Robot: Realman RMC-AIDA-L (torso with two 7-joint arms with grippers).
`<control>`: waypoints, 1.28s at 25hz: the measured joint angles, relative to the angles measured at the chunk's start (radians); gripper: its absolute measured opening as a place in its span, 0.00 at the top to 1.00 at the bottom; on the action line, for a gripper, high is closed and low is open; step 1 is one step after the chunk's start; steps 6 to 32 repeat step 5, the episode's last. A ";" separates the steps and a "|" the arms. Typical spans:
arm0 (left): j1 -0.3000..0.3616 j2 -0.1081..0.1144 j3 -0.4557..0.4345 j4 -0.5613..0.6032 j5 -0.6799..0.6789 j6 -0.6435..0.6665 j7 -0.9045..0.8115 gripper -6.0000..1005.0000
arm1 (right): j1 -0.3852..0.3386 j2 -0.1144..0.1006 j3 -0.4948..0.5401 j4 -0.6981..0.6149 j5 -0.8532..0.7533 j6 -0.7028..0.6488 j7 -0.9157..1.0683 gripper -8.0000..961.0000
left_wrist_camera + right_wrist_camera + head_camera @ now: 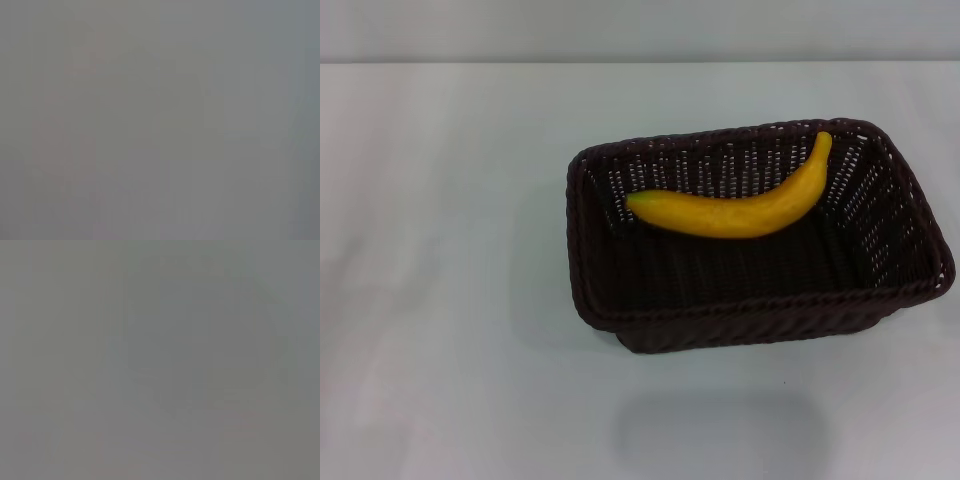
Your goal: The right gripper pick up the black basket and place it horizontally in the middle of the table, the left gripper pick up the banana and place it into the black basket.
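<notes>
A black basket (760, 240) sits on a white table (440, 280), slightly toward 3 o'clock of center. Inside, the banana (735, 208) lies along its far wall, long axis running from 8 to 2 o'clock. Neither gripper appears in any view, so their grip states cannot be told.

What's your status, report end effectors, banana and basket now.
Both end effectors out of view. Banana lying inside black basket, leaning on the far wall. Basket sits on the table, right of centre. Nothing in the way.
</notes>
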 joint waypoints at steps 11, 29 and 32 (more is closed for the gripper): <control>-0.021 -0.002 -0.001 -0.078 -0.057 -0.012 0.064 0.12 | 0.002 0.001 0.029 0.028 0.003 -0.008 -0.065 0.18; -0.021 -0.002 -0.001 -0.078 -0.057 -0.012 0.064 0.12 | 0.002 0.001 0.029 0.028 0.003 -0.008 -0.065 0.18; -0.021 -0.002 -0.001 -0.078 -0.057 -0.012 0.064 0.12 | 0.002 0.001 0.029 0.028 0.003 -0.008 -0.065 0.18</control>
